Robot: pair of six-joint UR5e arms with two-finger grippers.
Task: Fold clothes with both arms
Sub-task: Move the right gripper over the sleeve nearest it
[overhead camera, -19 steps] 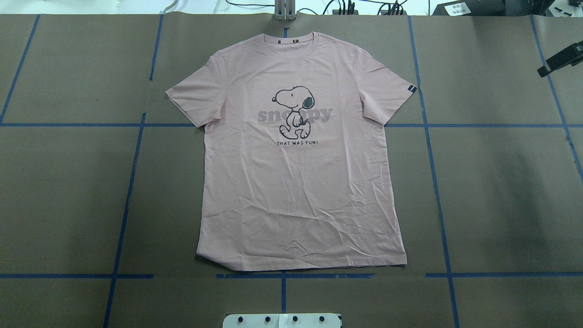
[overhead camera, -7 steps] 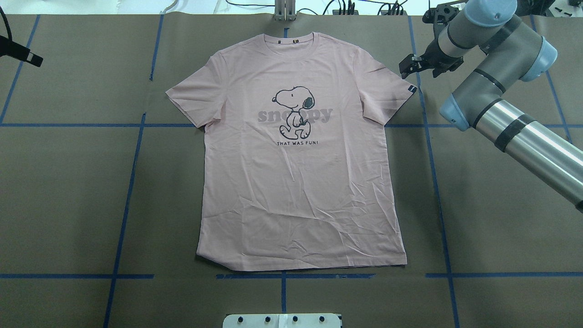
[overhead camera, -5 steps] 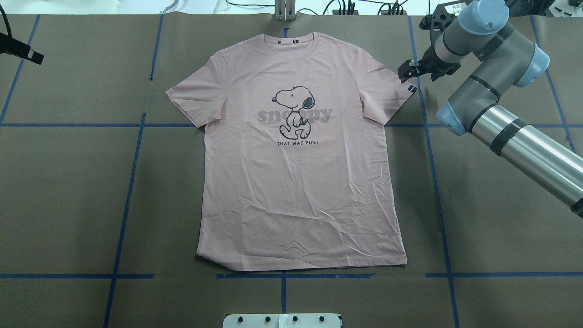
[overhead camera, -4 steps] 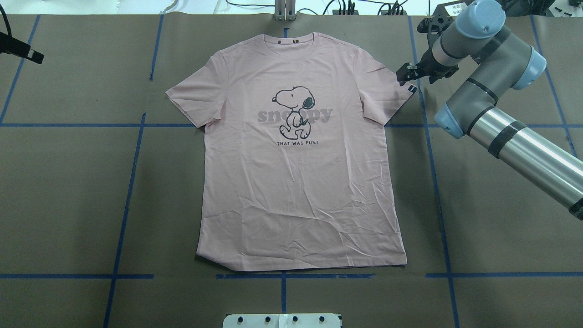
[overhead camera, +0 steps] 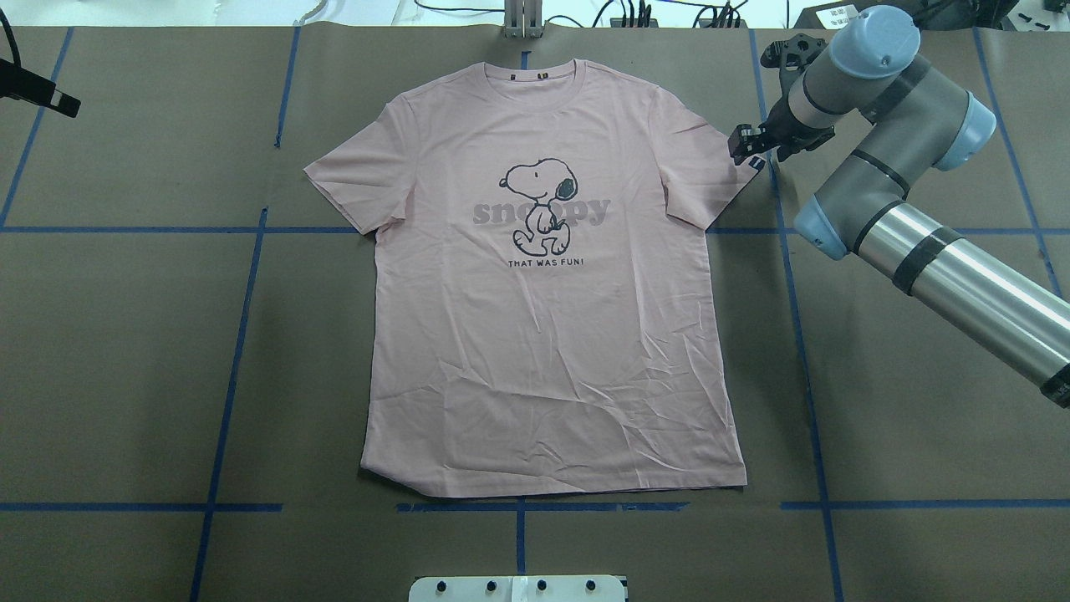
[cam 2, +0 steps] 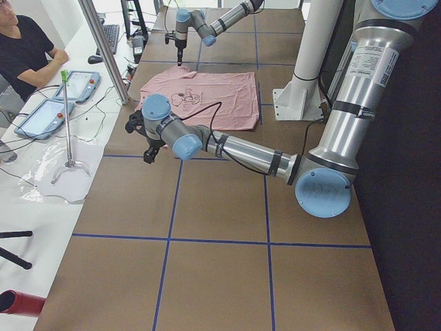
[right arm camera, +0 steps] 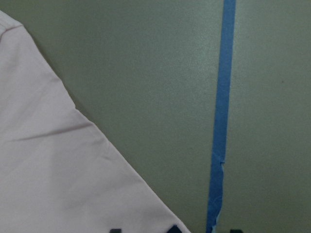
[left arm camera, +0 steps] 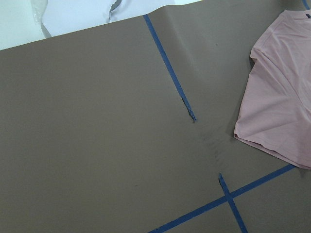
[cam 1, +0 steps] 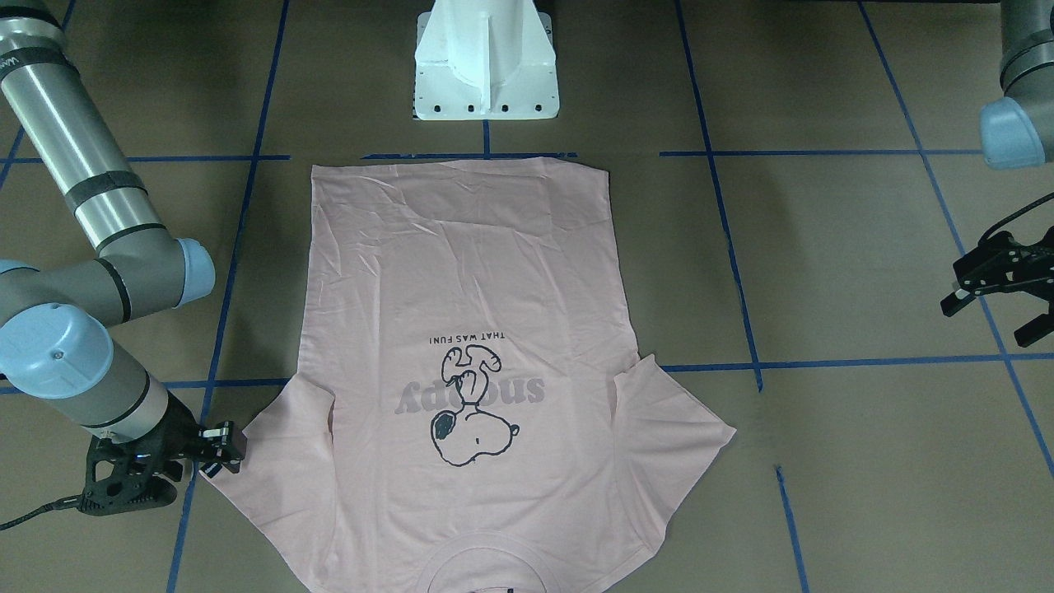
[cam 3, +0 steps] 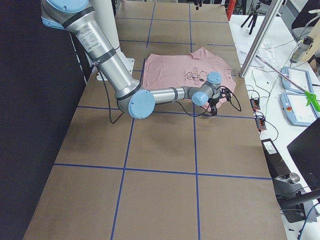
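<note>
The pale pink T-shirt [overhead camera: 543,334] lies flat and front up in the middle of the table, collar at the far side, with the Snoopy print [overhead camera: 542,205] showing. My right gripper [overhead camera: 746,146] is low at the tip of the shirt's right-hand sleeve, by the small black tag, jaws open. In the front view it [cam 1: 222,449] touches the sleeve edge. The right wrist view shows the sleeve edge [right arm camera: 58,170] close up. My left gripper [cam 1: 992,317] is open and empty, well clear of the other sleeve, at the overhead view's far left [overhead camera: 50,96].
The brown table cover is crossed by blue tape lines [overhead camera: 794,334]. The white pedestal base [cam 1: 486,66] stands at the near edge behind the shirt's hem. An operator [cam 2: 27,48] and teach pendants sit past the table's far side.
My right arm swung in from the right and brought its gripper down and left to the sleeve tip. My left gripper came in at the far left and has stayed there.
</note>
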